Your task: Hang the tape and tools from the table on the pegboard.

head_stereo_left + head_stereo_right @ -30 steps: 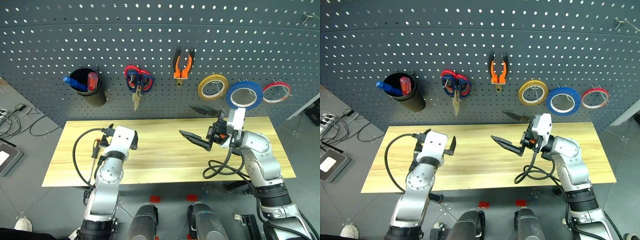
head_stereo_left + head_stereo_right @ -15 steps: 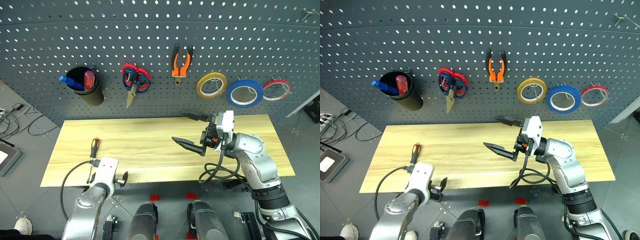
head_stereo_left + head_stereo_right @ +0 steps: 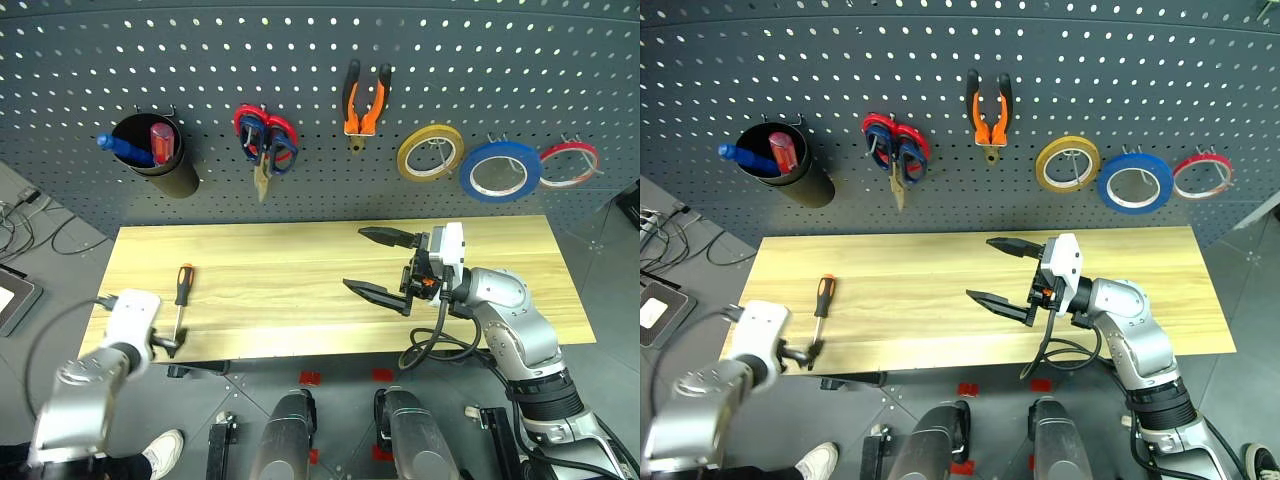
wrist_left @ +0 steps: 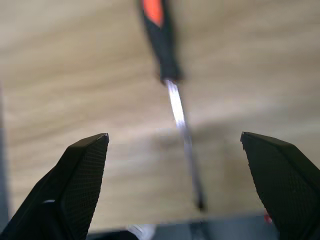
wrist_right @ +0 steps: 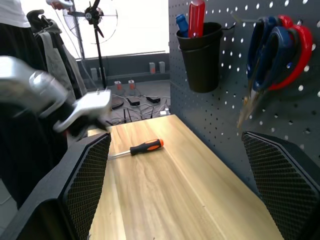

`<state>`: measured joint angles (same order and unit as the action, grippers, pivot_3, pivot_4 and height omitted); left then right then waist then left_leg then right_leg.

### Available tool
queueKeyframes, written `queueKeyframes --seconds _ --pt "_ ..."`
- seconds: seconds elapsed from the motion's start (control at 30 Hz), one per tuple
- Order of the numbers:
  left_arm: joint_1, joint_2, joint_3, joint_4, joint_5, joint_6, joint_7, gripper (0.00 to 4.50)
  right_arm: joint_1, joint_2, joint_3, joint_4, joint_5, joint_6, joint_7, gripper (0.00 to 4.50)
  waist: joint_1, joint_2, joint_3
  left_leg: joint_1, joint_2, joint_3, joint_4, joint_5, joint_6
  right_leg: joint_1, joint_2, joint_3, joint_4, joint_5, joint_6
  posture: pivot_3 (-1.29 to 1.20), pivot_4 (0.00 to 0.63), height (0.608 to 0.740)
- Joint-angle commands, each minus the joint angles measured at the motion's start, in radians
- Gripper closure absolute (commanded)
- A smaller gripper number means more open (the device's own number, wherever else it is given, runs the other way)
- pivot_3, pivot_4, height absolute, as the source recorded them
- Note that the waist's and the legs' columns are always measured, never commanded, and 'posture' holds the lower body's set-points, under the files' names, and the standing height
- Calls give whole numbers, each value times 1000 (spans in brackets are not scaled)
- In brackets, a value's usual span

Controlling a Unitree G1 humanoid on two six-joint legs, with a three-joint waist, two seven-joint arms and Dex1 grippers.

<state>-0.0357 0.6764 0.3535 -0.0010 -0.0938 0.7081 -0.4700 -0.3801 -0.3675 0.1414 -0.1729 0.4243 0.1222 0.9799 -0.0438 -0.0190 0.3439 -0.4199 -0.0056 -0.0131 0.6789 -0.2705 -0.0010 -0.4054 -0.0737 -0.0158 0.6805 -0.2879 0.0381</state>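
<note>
In the left wrist view the screwdriver (image 4: 170, 85) is blurred, its handle cut off by the frame edge and its tip soft but visible against the table (image 4: 75, 75). On the pegboard (image 3: 320, 60), the dark-handled scissors (image 3: 262, 152) overlap the red scissors (image 3: 285, 128), so their handles partly hide each other. In the right wrist view the left arm (image 5: 55, 105) is a blur

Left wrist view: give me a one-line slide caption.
Open left gripper poised over the screwdriver lying on the table.
</note>
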Motion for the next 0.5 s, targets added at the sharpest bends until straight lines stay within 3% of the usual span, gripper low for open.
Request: queueKeyframes --seconds 0.03,0.5 --pt "-53 40 16 106 -20 -24 -26 29 -11 7 -3 -43 21 2 -1 0 -5 0 5 0 0 0 0 0 0 0 0 0 0 0 0 -84 426 740" --pt "-377 64 -53 465 -56 -39 -67 29 3 -11 -11 -69 20 26 -5 0 -15 -4 49 -3 0 1 0 1 -1 -4 1 -1 2 0 0 -113 457 740"
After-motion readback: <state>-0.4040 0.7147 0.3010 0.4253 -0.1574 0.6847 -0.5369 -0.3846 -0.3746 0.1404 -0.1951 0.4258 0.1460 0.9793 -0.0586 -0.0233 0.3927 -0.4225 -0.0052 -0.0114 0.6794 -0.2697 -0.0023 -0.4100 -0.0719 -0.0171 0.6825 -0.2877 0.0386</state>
